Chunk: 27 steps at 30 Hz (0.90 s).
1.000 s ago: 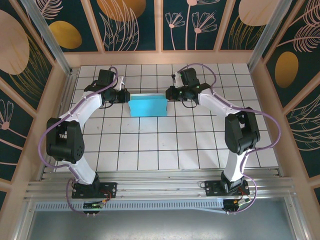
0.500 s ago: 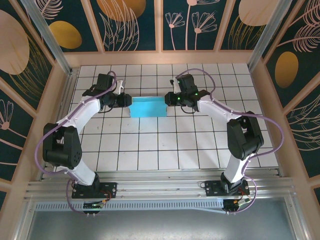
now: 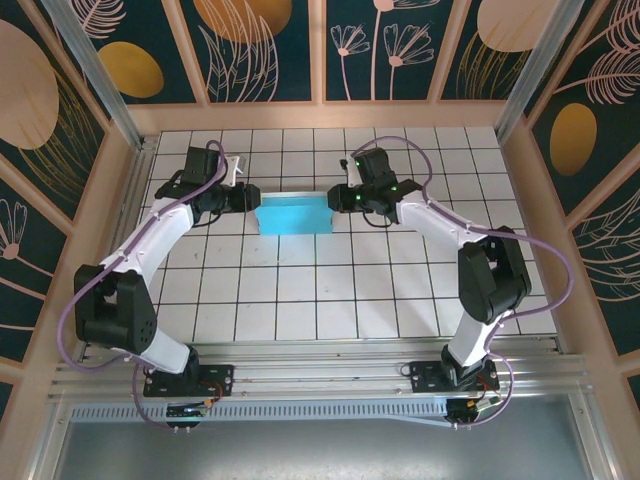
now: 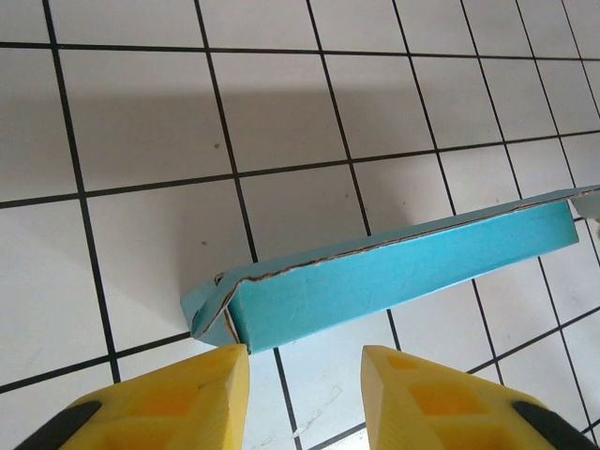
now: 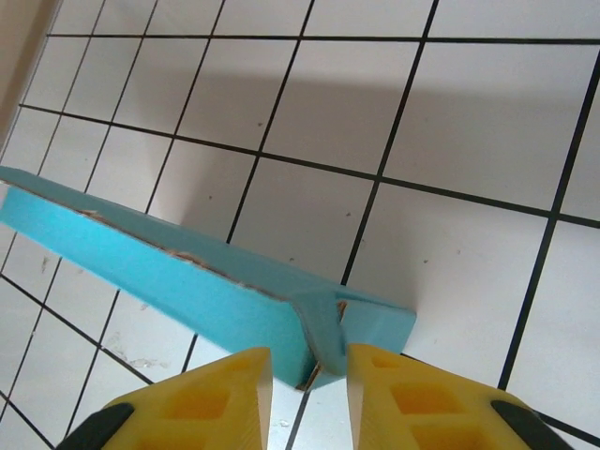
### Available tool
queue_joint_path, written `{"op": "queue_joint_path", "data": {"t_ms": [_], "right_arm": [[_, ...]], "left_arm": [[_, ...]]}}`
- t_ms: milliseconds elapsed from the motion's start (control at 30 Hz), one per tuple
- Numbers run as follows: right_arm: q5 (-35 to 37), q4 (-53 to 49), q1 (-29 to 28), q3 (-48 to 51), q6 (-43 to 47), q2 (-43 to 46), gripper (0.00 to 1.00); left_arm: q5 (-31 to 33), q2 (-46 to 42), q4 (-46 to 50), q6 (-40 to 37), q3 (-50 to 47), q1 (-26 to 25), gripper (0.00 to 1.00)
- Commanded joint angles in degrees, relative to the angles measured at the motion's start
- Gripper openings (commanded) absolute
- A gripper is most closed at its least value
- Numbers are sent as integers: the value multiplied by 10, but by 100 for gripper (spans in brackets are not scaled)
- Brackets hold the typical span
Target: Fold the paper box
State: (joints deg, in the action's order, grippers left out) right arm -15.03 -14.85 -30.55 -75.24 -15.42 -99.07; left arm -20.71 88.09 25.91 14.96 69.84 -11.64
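Springback threatens the paper box [image 3: 294, 213], lying toward 12 o'clock on the tiled table [image 3: 300, 300]: left gripper [image 3: 250, 198] at its 9 o'clock end and right gripper [image 3: 338, 197] at 3 o'clock stand narrowly parted, gripping nothing, so it may unfold.

paper box [image 5: 187, 281]: light blue, lying on white-tiled counter [image 5: 469, 122] | right tool [image 5: 307, 364]: yellow fingers parted, box corner at their gap

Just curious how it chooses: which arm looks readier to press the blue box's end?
Right, probably. The right gripper stands open with the folded end seam of the paper box at its gap. The left gripper is open too, but its box end lies ahead of one finger, off the gap.
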Motion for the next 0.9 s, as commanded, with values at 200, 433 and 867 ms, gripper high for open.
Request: {"op": "queue_joint_path", "data": {"t_ms": [200,433,867], "right_arm": [[-10,9,-5,-31,-27,43,31],[-3,-45,3,-59,0,13,37],[-5,-75,8,-79,36,-32,32]], "left_arm": [[70,10,-4,67,47,-2,34],[15,47,58,-43,89,-2,44],[35,79,90,-88,104,-2,40]]}}
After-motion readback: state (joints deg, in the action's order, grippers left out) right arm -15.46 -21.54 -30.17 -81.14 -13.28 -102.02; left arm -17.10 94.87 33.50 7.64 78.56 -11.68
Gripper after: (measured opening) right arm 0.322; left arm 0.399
